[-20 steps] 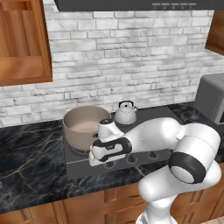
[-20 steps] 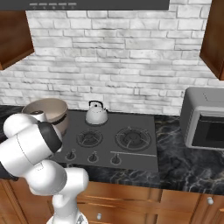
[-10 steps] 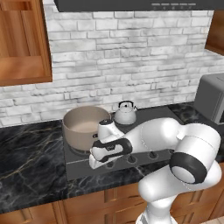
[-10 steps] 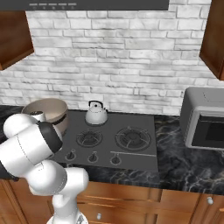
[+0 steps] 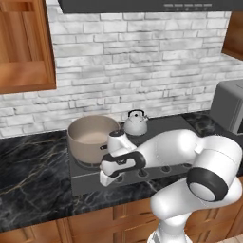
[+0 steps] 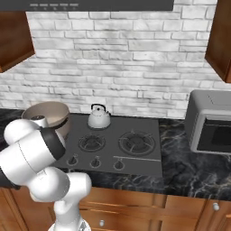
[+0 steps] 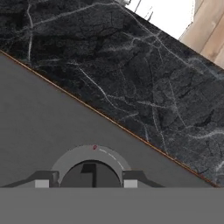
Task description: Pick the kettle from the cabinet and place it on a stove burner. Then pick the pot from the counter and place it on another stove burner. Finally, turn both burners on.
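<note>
1. Turning the near-left knob (image 7: 90, 173) looks like the step in hand: in the hand view the gripper (image 7: 83, 178) sits straight over this dark knob, one fingertip (image 7: 42, 179) on each side of it, just beside its dial ring. The jaws are partly apart and straddle the knob; whether the pads already press on it I cannot tell.
2. To do it well, I judge the fingers should close squarely on the knob's ridge first, then the wrist should rotate about the knob's own axis with no sideways drag, so the tips do not slip off.
3. From the left base view the gripper (image 5: 107, 176) points down at the near left edge of the cooktop (image 5: 180, 126), with the black counter (image 5: 28, 180) to its left.
4. Farther back, the pot (image 5: 91, 139) stands on the left burner and the kettle (image 5: 136, 123) on the far burner beside it, close to the brick wall, so both placements appear done.
5. Counting: one pot, one kettle (image 6: 99, 117), two uncovered burners (image 6: 91, 143) in the right base view, three knobs (image 6: 95, 162) in a row there, one cabinet (image 5: 23, 45) at upper left.
</note>
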Controlling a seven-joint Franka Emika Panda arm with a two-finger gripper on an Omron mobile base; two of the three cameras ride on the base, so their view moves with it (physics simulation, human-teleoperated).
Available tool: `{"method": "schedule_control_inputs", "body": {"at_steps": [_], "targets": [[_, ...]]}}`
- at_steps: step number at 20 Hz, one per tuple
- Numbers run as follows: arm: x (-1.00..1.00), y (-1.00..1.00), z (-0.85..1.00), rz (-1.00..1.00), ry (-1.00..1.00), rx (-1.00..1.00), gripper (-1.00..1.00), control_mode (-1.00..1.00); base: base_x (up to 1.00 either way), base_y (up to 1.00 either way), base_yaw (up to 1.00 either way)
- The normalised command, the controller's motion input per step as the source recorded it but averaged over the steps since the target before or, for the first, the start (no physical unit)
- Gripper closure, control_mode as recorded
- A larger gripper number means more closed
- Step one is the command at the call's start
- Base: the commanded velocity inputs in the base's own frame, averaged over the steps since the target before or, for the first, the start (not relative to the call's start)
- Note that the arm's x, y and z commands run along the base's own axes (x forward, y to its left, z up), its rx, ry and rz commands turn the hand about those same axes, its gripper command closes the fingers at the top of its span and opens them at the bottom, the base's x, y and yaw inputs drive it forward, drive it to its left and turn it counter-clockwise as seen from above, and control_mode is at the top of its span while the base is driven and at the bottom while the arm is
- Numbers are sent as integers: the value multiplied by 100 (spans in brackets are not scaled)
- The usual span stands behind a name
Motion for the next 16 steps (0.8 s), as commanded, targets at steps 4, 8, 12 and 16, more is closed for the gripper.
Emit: {"method": "schedule_control_inputs", "body": {"at_steps": [4, 8, 12, 16], "targets": [[0, 0, -28, 27, 0, 9, 100, -100, 0, 0, 0], [0, 0, -29, 27, 0, 8, 100, -100, 0, 0, 0], [0, 0, -33, 27, 0, 4, 100, -100, 0, 0, 0], [0, 0, -36, 27, 0, 0, 100, -100, 0, 0, 0]]}}
